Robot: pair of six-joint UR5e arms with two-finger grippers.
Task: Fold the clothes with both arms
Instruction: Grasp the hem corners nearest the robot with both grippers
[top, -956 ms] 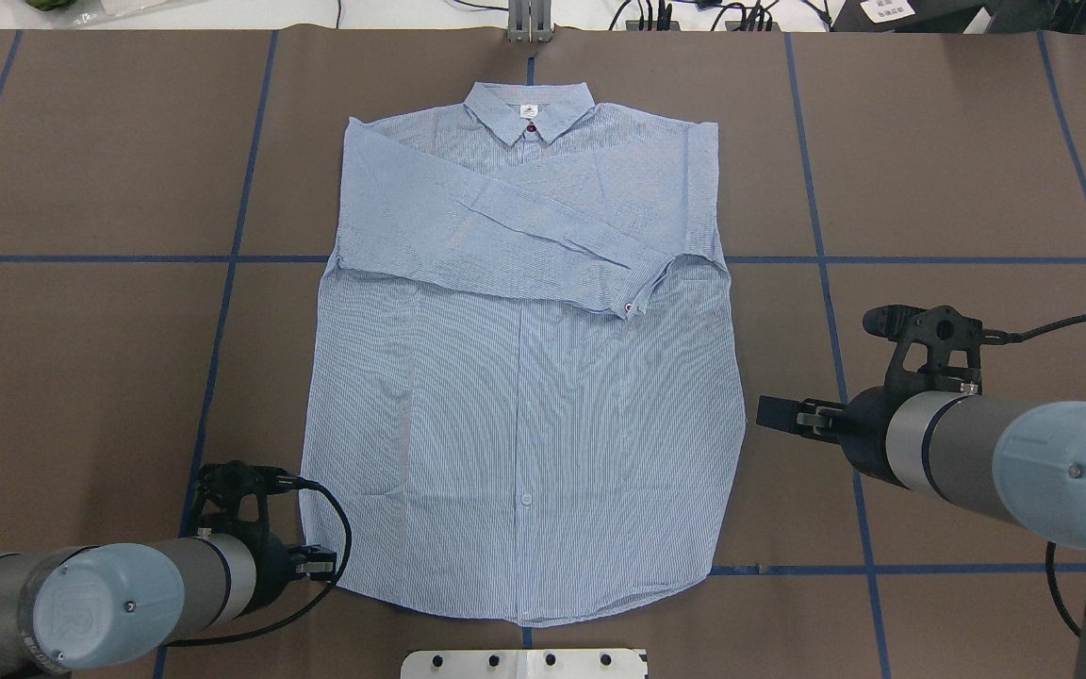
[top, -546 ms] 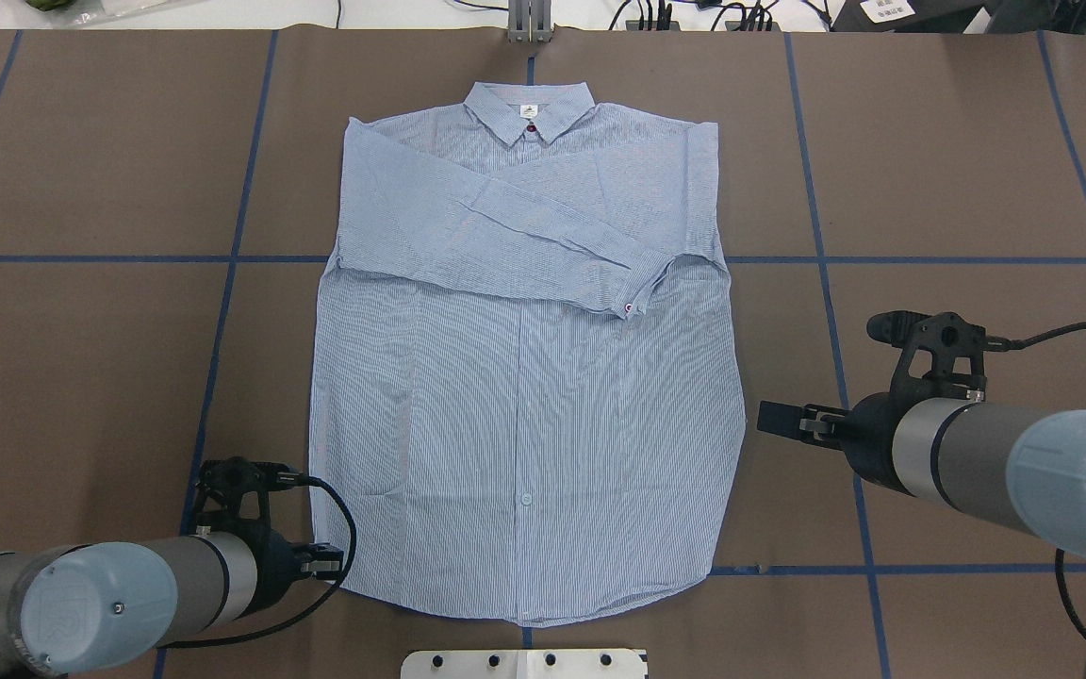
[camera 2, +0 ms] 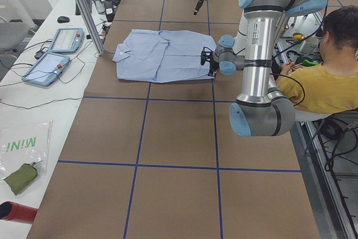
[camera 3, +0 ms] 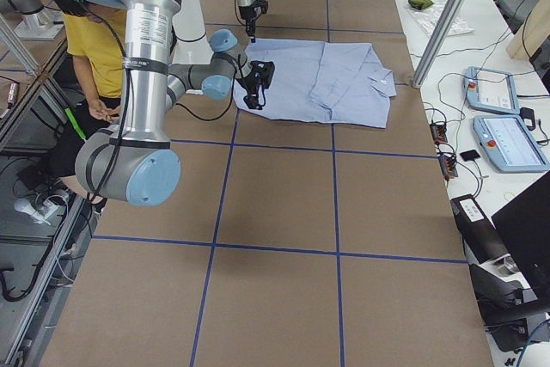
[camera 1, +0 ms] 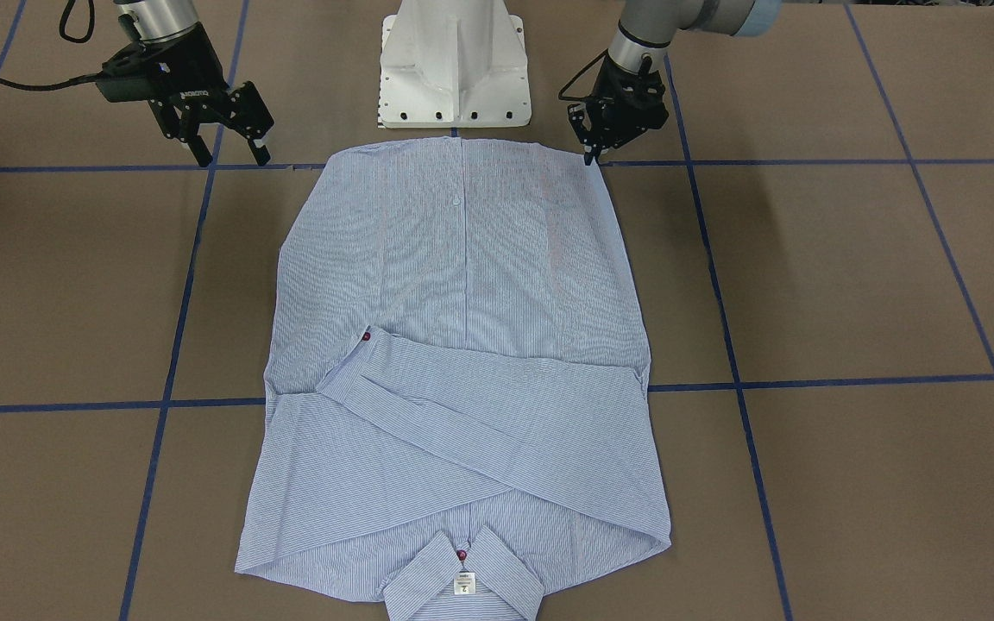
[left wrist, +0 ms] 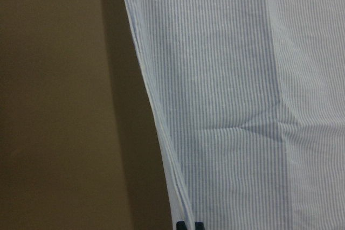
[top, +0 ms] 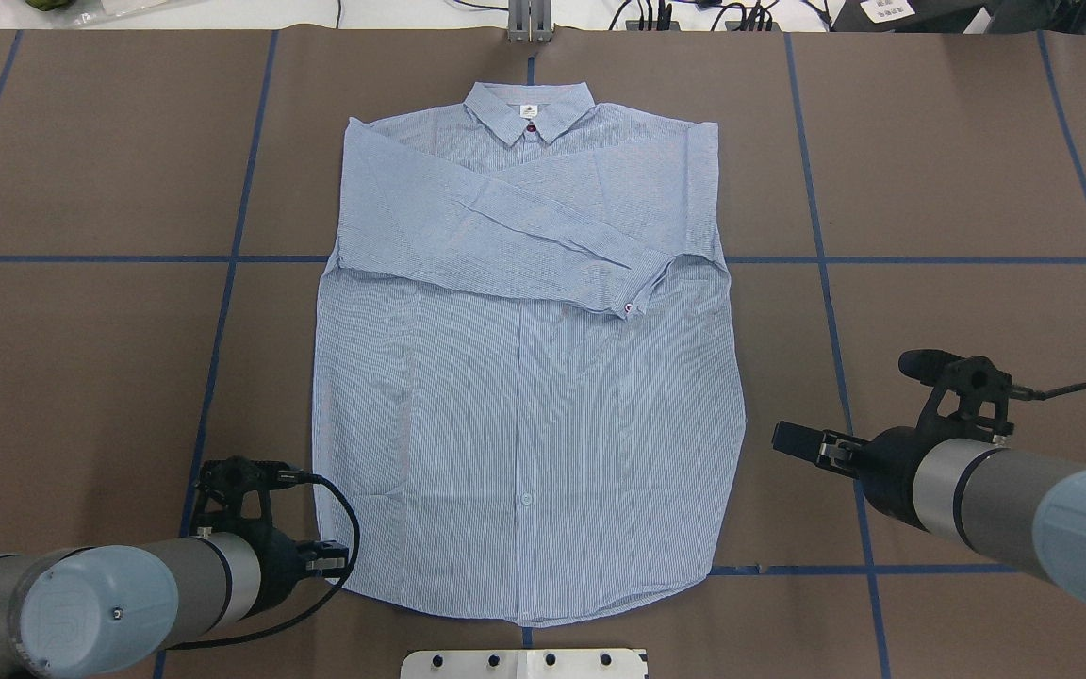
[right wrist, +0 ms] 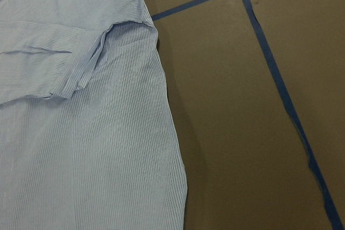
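Observation:
The light blue striped shirt [top: 524, 377] lies flat on the brown table, collar at the far side, with both sleeves folded across the chest. My left gripper [top: 331, 561] is at the shirt's near left hem corner. In the left wrist view its fingertips [left wrist: 181, 225] stand close together with the shirt's edge [left wrist: 161, 133] running down between them, so it is shut on the hem. My right gripper [camera 1: 231, 155] hangs open with nothing in it, well above bare table just beyond the shirt's right edge [right wrist: 172, 149].
The white pedestal base [camera 1: 454, 69] stands just behind the hem. Blue tape lines [top: 826, 283] grid the table. A seated person in a yellow top [camera 2: 330, 82] is beside the robot. Control tablets [camera 2: 56, 54] lie on the side bench.
My right gripper has drawn back toward the robot and a little outward. My left gripper has shifted right onto the hem corner, nudging the shirt's left edge slightly inward.

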